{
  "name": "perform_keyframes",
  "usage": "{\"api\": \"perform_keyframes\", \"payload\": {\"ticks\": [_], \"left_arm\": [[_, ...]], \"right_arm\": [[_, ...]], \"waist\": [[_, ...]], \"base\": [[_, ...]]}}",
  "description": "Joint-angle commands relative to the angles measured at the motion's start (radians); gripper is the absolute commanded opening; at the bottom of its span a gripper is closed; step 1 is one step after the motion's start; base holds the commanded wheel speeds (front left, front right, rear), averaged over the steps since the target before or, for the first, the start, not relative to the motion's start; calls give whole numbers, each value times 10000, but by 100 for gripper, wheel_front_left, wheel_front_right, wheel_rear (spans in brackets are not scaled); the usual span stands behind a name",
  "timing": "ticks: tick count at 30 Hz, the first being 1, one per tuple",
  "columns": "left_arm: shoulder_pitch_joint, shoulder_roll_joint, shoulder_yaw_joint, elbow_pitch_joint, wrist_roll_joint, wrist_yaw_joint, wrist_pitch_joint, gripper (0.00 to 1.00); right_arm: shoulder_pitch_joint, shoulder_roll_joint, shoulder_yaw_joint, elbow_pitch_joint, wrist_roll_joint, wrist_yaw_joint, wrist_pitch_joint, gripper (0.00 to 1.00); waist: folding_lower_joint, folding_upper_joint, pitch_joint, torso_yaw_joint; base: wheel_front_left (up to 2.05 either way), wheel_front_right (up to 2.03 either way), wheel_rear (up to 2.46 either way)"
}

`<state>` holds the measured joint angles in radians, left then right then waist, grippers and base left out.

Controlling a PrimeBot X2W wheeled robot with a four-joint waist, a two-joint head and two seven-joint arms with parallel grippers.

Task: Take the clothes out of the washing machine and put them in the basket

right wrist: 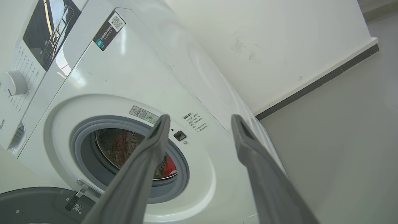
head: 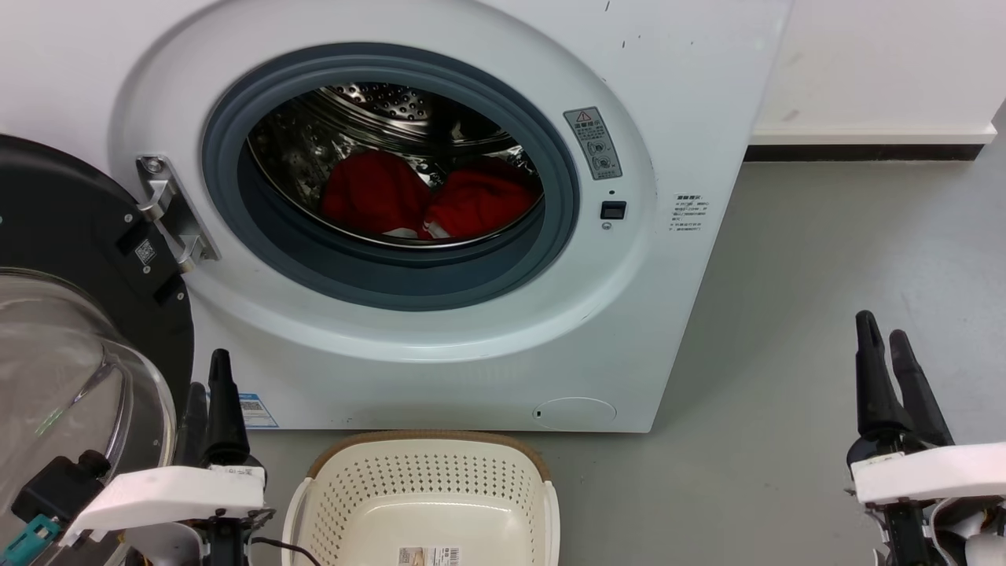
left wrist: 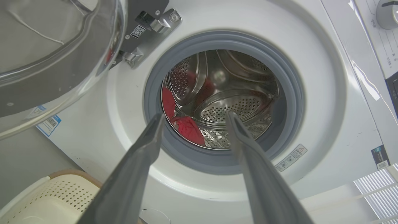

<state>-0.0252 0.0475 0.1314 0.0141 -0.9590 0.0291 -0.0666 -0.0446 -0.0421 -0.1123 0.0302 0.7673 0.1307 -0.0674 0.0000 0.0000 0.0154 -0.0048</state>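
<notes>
Jaws wide apart on both sides, folks: the left gripper (left wrist: pixel 196 115) shows a clear gap between its two dark fingers, and so does the right gripper (right wrist: pixel 200 117). Neither one is holding anything.

Now, the clothes (head: pixel 428 196). Both red pieces sit low in the steel drum (head: pixel 385 102), side by side, so the heap runs crosswise, left to right, with a scrap of white hem (head: pixel 401 232) at the front lip. They lie behind the grey gasket (head: pixel 566 181), inside the washing machine (head: pixel 692 118), whose round mouth faces straight out at the robot.

Over on the left, the door (head: pixel 47 236) hangs swung wide on its hinge (head: pixel 169 208), its glass bowl bulging toward us. The left gripper points up just beside that glass, tight quarters there. The right gripper points up over bare grey floor (head: pixel 825 259), past the washer's right corner, well apart from everything, with plenty of room.

Down front, the basket (head: pixel 428 437) stands on the floor near the foot of the machine, below the porthole and between the two arms, mouth up, a label (head: pixel 428 556) on its bottom. The head view cuts off its near end, so I can't tell which way it runs long. From mouth to basket, open air.
</notes>
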Motion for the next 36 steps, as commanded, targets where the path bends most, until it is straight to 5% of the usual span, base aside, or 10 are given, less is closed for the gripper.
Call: {"api": "perform_keyframes", "payload": {"ticks": [1,7,16,36], "left_arm": [[-3,23,-75,-296,369,80,-111,100],[178,25,-431,-502,1094,119,-300,100],[351,27,-662,-603,2031,-452,-570,100],[626,31,-1546,-756,5544,-214,-1101,100]], "right_arm": [[-57,-63,72,-317,-479,0,-93,100],[-12,-68,437,-833,-1953,0,-292,100],[132,-73,650,-1118,-3404,0,-560,100],[474,-81,721,-857,-5663,0,-1091,100]], "waist": [[0,0,4,-3],[0,0,17,-4],[0,0,28,11],[0,0,66,-27]], "base": [[0,0,0],[0,0,0],[0,0,0],[0,0,0]]}}
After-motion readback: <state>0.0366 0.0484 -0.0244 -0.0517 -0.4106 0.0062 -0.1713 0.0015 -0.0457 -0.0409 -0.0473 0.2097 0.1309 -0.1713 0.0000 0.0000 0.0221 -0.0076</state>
